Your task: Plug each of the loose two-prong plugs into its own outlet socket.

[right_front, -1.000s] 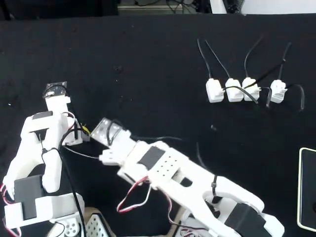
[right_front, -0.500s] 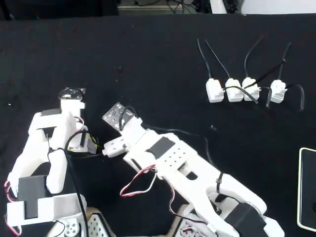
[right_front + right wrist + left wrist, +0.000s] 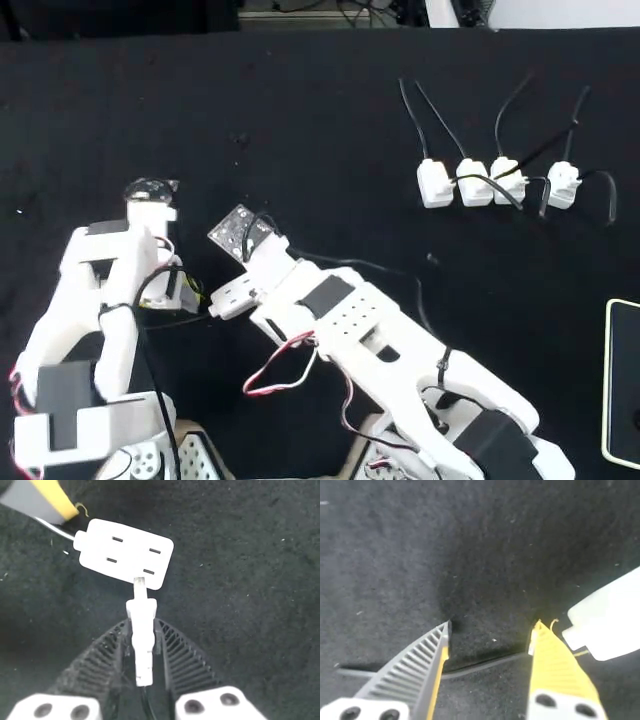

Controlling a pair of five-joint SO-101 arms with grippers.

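"So where is the plug (image 3: pixel 141 612) right now?"

"It is clamped between the ribbed fingers of the right gripper (image 3: pixel 141 625). Its prongs point at the white socket block (image 3: pixel 125 555), which lies face up at the near left of the table (image 3: pixel 300 120). The prong tips sit at the block's edge, short of the slots. I cannot tell whether they touch it."

"Then the step in hand is the insertion?"

"I'd say the line-up just before it. None of the four slots has anything in it."

"And the left gripper (image 3: pixel 491 630)?"

"It is spread wide, low over the cloth beside the block, straddling the block's pale grey cord (image 3: pixel 470 666). Its yellow finger (image 3: pixel 47 497) is close to the block's far corner, but it holds nothing."

"What does the next move need?"

"The prongs have to be carried over one pair of slots and tipped to meet the face squarely, then pressed in. The block looks light, so I think it would slide unless the left gripper pins it or its cord."

"Anything else?"

"Four more white pieces (image 3: pixel 495 183) with black cords lie in a row at the far right, well apart from both arms."
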